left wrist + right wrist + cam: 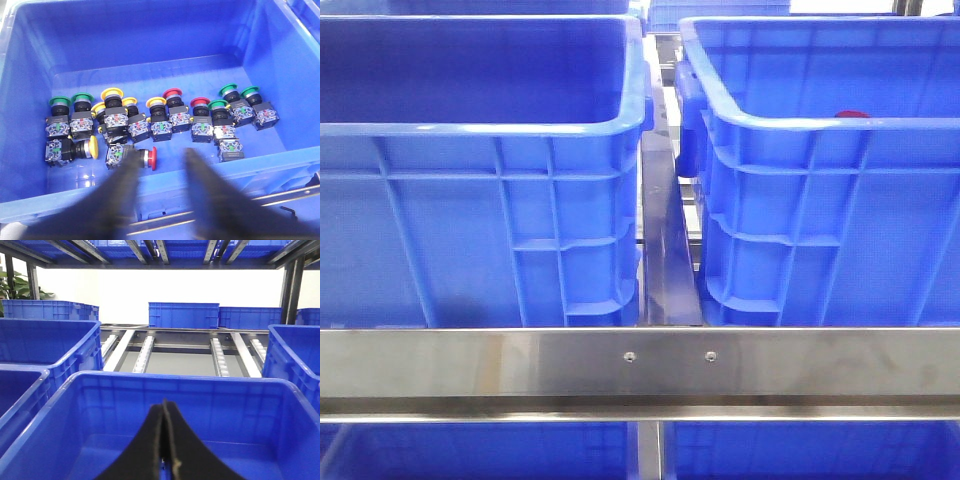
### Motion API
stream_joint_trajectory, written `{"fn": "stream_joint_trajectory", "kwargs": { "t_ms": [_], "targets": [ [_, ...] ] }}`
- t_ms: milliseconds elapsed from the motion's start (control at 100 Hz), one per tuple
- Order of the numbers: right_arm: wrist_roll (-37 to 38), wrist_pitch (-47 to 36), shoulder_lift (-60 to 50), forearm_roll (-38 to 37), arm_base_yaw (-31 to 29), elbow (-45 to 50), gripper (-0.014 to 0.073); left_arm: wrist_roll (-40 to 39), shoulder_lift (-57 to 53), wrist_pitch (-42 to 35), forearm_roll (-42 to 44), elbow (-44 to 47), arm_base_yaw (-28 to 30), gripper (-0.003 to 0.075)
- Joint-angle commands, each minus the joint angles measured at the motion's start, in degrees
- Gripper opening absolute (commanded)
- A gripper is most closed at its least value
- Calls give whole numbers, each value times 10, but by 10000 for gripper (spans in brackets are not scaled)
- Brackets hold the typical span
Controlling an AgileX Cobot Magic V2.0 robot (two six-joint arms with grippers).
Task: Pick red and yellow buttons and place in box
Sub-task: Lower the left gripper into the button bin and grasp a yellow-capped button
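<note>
Red buttons (172,93) and yellow buttons (112,93) stand among several push-buttons on the floor of a smooth-walled blue crate (150,35). One red button (152,156) and one yellow button (93,148) lie on their sides near the crate's close wall. My left gripper (161,156) hangs open above that wall, its blurred fingers (125,180) empty. My right gripper (164,404) is shut on nothing, over the box (225,410), whose visible floor is bare. In the front view the box (800,200) stands on the right, with a speck of red (847,115) above its near rim. Neither gripper shows there.
Green buttons (58,101) are mixed into the same row. The smooth-walled crate (470,200) sits left of the box with a narrow gap between them. A steel rail (640,365) crosses in front. Roller tracks (145,352) and more blue crates (182,315) lie behind.
</note>
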Motion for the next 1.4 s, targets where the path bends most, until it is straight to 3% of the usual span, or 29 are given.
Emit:
{"fn": "stream_joint_trajectory", "kwargs": {
  "t_ms": [0, 70, 360, 1020, 1390],
  "targets": [
    [1, 17, 2, 50, 0, -15, -68, -5, 1, -43, -11, -16, 1, 514],
    [1, 17, 2, 50, 0, -15, -68, -5, 1, -43, -11, -16, 1, 571],
    [1, 17, 2, 50, 0, -15, -68, -2, 81, -41, -9, -57, 1, 568],
    [1, 17, 2, 50, 0, -15, -68, -22, 526, 1, 20, -313, 2, 568],
    [1, 17, 2, 50, 0, -15, -68, -37, 594, -2, 45, -344, 28, 568]
  ]
}}
